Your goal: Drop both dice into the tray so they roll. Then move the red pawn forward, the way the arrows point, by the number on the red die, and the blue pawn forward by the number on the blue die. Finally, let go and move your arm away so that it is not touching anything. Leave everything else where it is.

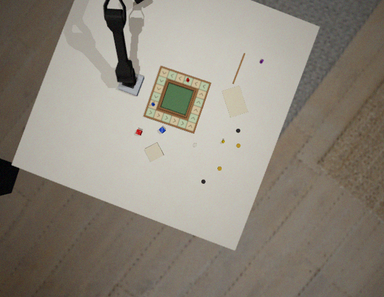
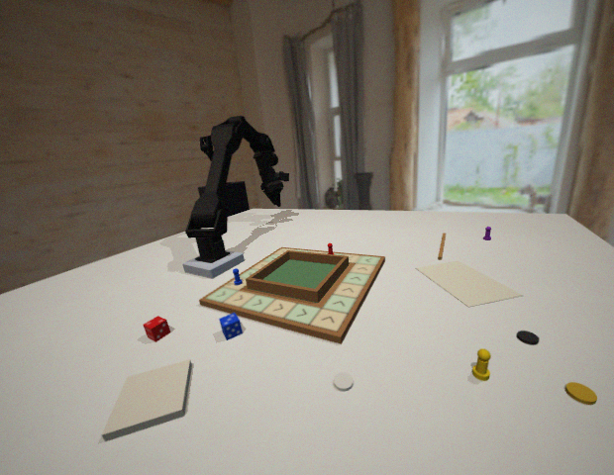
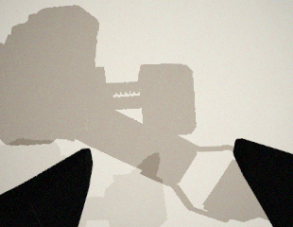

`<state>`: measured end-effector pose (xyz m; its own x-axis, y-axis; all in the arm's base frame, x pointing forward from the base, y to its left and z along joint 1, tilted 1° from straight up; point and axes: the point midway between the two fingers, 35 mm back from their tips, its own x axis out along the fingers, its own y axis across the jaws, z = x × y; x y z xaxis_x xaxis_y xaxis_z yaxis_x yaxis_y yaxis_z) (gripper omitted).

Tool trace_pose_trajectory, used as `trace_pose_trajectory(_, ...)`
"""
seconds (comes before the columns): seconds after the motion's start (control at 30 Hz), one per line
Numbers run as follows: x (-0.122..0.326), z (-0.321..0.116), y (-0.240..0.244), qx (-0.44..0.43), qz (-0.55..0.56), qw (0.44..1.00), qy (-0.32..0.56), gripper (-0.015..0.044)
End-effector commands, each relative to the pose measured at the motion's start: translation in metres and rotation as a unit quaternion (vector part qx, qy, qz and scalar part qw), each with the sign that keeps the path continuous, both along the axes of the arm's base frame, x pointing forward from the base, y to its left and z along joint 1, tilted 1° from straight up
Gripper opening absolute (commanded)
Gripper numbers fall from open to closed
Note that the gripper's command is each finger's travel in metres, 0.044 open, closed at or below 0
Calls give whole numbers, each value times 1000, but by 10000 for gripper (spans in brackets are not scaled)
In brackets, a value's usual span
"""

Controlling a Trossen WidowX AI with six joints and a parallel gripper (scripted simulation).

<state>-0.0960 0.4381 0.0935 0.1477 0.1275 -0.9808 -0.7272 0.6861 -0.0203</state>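
Note:
The red die (image 1: 139, 132) (image 2: 156, 328) and the blue die (image 1: 161, 130) (image 2: 230, 326) lie on the table outside the board's near edge. The tray (image 1: 177, 98) (image 2: 303, 273), green-floored with brown walls, is empty in the middle of the arrow board. The red pawn (image 1: 187, 80) (image 2: 330, 248) stands on the board's far row. The blue pawn (image 1: 153, 104) (image 2: 237, 276) stands on the side nearest the arm's base, one square before the corner. My gripper (image 3: 165, 151) (image 2: 277, 204) is open and empty, high above bare table behind the board, far from dice and pawns.
A yellow pawn (image 1: 223, 141) (image 2: 481, 364), a purple pawn (image 1: 261, 60) (image 2: 487, 234), a stick (image 1: 238, 68) (image 2: 441, 245), a sheet (image 1: 235, 101) (image 2: 468, 282), a square block (image 1: 153, 151) (image 2: 151, 396), a white disc (image 1: 194, 145) (image 2: 343, 381) and several black and yellow discs lie around the board.

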Motion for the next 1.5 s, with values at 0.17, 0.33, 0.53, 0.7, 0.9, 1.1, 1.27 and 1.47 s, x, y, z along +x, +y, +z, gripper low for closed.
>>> trace_pose_trajectory(0.17, 59, -1, 0, -12, -33, 999, -1, 275)
trace_pose_trajectory(0.33, 148, -2, -15, -28, -81, 996, 2, 275)
trace_pose_trajectory(0.53, 255, 3, -61, -43, -126, 991, 9, 275)
trace_pose_trajectory(0.7, 331, 5, -120, -53, -162, 985, 19, 275)
trace_pose_trajectory(0.9, 399, 6, -211, -61, -202, 977, 32, 275)
trace_pose_trajectory(1.1, 436, 6, -314, -64, -241, 967, 47, 275)
trace_pose_trajectory(1.27, 441, 6, -401, -62, -273, 958, 58, 275)
trace_pose_trajectory(1.47, 421, 4, -497, -56, -310, 947, 70, 275)
